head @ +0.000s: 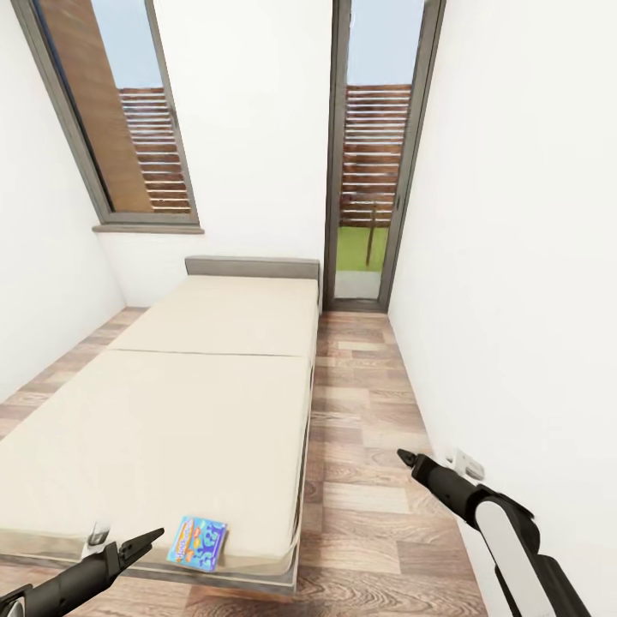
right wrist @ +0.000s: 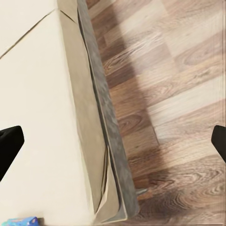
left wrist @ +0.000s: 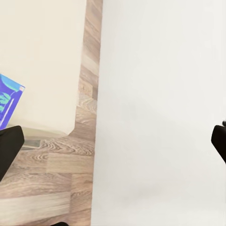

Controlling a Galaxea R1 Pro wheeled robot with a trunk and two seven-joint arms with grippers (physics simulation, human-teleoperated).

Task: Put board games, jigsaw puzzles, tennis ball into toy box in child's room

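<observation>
A flat blue board game (head: pixel 198 542) with a colourful print lies on the near right corner of the bed (head: pixel 171 411), close to the mattress edge. My left gripper (head: pixel 154 536) hovers just left of it, at the bed's foot, open and empty. The left wrist view catches the game's blue corner (left wrist: pixel 8 101) beside one dark finger (left wrist: pixel 7 148). My right gripper (head: pixel 404 457) is open over the plank floor, right of the bed. The game's edge (right wrist: pixel 21 221) shows in the right wrist view. The table, toy box, jigsaw puzzles and tennis ball are out of view.
A white wall (head: pixel 514 300) runs close along my right. A strip of wood floor (head: pixel 360 446) lies between bed and wall, leading to a tall glass door (head: pixel 368 171).
</observation>
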